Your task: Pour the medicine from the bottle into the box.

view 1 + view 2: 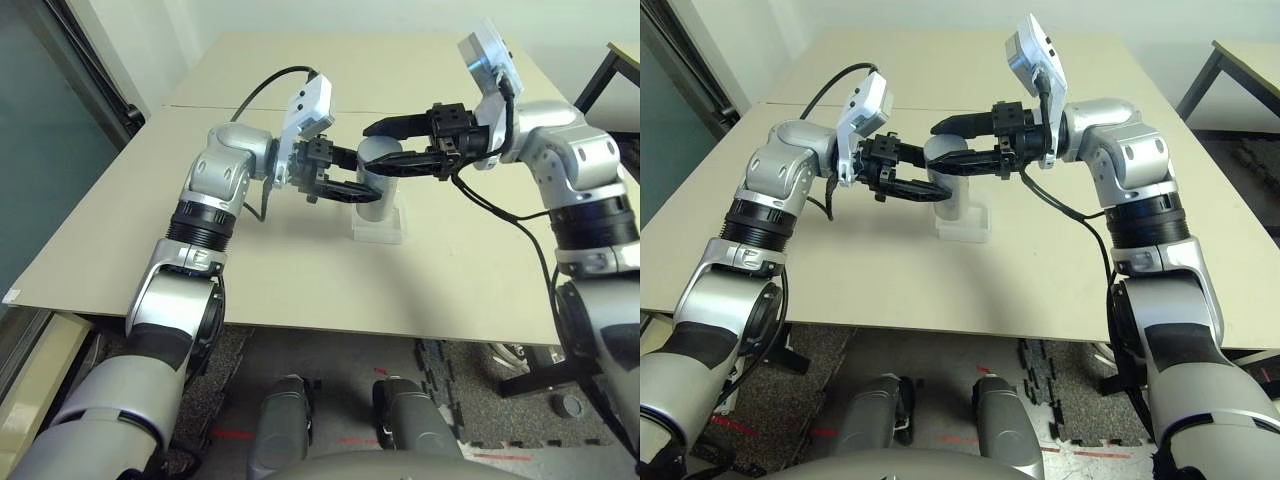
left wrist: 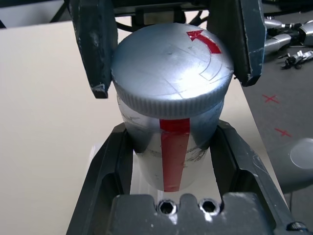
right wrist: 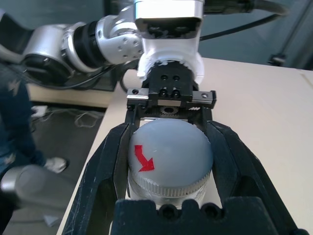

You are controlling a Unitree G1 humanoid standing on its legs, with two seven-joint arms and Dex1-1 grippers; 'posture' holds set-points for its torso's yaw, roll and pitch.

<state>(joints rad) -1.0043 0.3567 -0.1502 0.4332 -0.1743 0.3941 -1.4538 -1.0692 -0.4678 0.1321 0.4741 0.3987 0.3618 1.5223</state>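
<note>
2 grippers — left (image 2: 168, 147), right (image 3: 168, 161) — grip the capped bottle (image 2: 171, 152) above the box (image 1: 380, 232).

Bottle (image 2: 168, 142) silver-grey, red stripe down its side; cap (image 2: 171, 68) grey, marked with a red arrow (image 2: 205, 41). Box (image 1: 378, 230) clear whitish. Table (image 1: 290, 270) plain beige

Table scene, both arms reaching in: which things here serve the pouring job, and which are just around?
For the job:
- bottle with red stripe
- clear box
- left gripper
- right gripper

Just around:
- black cables
- floor mats
</note>
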